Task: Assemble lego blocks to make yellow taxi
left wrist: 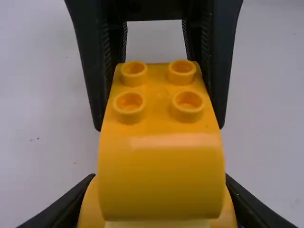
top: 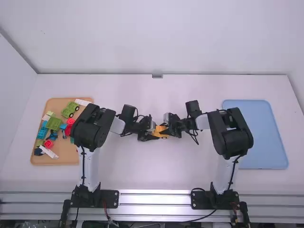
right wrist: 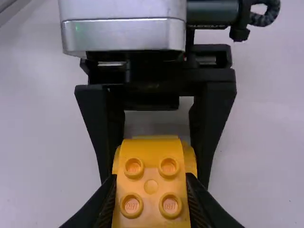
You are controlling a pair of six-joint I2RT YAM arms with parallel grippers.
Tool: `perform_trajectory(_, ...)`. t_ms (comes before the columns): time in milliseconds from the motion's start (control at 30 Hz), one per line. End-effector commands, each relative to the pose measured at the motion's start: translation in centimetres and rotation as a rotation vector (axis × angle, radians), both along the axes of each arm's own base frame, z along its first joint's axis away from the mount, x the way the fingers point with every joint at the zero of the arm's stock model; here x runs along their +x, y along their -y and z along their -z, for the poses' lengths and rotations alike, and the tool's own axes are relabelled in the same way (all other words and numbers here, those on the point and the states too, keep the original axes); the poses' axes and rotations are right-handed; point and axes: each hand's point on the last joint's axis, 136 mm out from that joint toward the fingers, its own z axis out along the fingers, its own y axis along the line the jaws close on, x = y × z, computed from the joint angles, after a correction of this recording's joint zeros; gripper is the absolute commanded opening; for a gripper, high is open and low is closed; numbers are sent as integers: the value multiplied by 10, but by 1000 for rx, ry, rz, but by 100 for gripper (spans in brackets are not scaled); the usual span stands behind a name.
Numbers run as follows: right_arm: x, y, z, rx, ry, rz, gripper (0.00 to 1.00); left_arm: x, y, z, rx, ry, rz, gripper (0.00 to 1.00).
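In the high view, my left gripper (top: pixel 153 134) and right gripper (top: pixel 167 131) meet mid-table at a yellow car-shaped lego piece (top: pixel 160 128) with a dark wheel at its lower side. In the left wrist view, my left gripper (left wrist: pixel 159 204) is shut on the near end of the yellow piece (left wrist: pixel 161 175), below its rounded block. The other arm's black fingers clasp the far, four-studded end. In the right wrist view, my right gripper (right wrist: pixel 151 202) is shut on the studded end of the yellow piece (right wrist: pixel 151 173); its underside is hidden.
At the left, a tan tray (top: pixel 70 158) holds green, red, blue and white lego pieces, partly beneath the left arm. A blue tray (top: pixel 268 142) lies at the right, its near-left part overlapped by the right arm. White walls stand behind and beside the table.
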Motion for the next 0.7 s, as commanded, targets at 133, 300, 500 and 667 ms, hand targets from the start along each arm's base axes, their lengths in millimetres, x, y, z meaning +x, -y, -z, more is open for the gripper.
perform_trajectory(133,-5,-2,29,-162,-32,39,0,-8,1,11,22,-43,-5,32)
perform_trajectory(300,-11,3,45,-271,-49,50,0,-8,1,11,22,-44,-7,30)
perform_trajectory(500,-24,14,55,-303,-51,26,0,-6,1,10,19,-33,-9,28)
perform_trajectory(667,-25,19,54,-230,-34,45,0,-6,3,8,13,-37,-12,28)
